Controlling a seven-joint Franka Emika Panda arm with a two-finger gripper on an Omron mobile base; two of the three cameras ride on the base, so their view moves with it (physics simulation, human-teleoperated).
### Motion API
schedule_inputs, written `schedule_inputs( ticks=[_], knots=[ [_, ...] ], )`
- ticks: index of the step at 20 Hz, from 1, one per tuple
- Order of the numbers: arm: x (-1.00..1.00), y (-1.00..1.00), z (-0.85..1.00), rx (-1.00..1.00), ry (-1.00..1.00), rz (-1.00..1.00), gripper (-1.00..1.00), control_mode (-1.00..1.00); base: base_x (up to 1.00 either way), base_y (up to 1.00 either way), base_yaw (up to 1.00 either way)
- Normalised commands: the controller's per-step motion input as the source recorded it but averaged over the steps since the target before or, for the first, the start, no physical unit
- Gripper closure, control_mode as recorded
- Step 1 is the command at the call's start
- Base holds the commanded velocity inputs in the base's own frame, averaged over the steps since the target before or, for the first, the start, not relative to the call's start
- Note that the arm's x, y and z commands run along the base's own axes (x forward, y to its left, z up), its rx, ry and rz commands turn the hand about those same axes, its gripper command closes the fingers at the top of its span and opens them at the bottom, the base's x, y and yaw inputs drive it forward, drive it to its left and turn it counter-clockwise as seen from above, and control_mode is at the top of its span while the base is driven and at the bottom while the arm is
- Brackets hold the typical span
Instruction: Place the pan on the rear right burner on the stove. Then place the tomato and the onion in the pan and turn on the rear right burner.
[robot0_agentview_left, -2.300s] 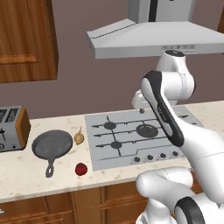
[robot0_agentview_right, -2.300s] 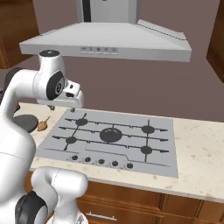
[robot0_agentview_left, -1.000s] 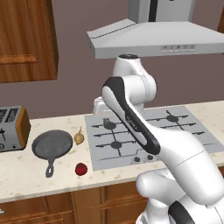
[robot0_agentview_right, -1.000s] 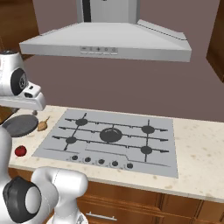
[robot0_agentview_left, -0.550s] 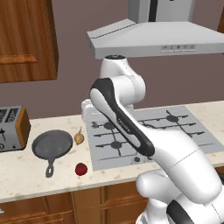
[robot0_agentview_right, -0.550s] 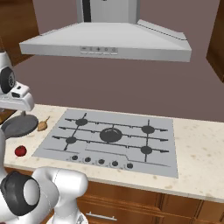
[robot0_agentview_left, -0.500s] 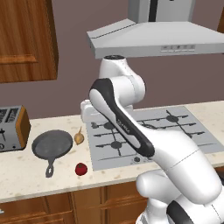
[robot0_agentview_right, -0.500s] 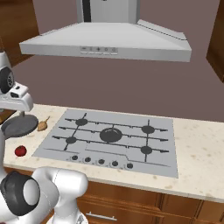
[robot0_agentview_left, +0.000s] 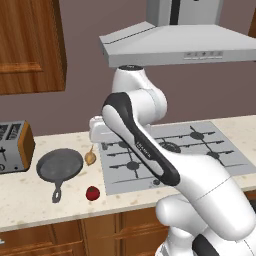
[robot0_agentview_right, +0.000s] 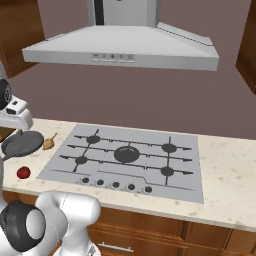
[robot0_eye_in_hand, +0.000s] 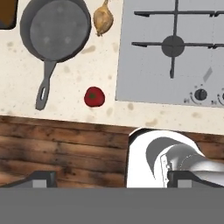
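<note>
You've got the pan sitting on the counter left of the stove, handle pointing toward the front edge; in the hand view it's top left, handle running down to the hole end. Onion lies just beside the pan's rim, btwn pan and stove edge, stem tip pointing to the back wall. Tomato is nearer the front edge, close to the handle end but apart from it; same red fruit shows mid-frame in the hand view.

Rear right burner is bare, w/ grate bars crossing it. Knob row runs along the stove front; no markings on the knobs can be read. Hood has a small button strip, too small to read. Toaster at far left, no brand legible.

Gripper hangs high over the counter's front edge, fingers spread wide apart, nothing btwn them, looking straight down.
</note>
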Motion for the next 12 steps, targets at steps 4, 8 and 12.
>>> schedule_inputs(
  ticks=[4,8,12],
  knots=[
    [-0.20,0.10,-0.04,0.23,-0.03,0.01,-1.00,-1.00,0.00,0.00,0.00],
    [-0.09,0.16,-0.05,0.07,0.00,0.00,-1.00,-1.00,0.00,0.00,0.00],
    [0.00,0.29,-0.17,0.00,0.00,0.00,-1.00,-1.00,0.00,0.00,0.00]
  ],
)
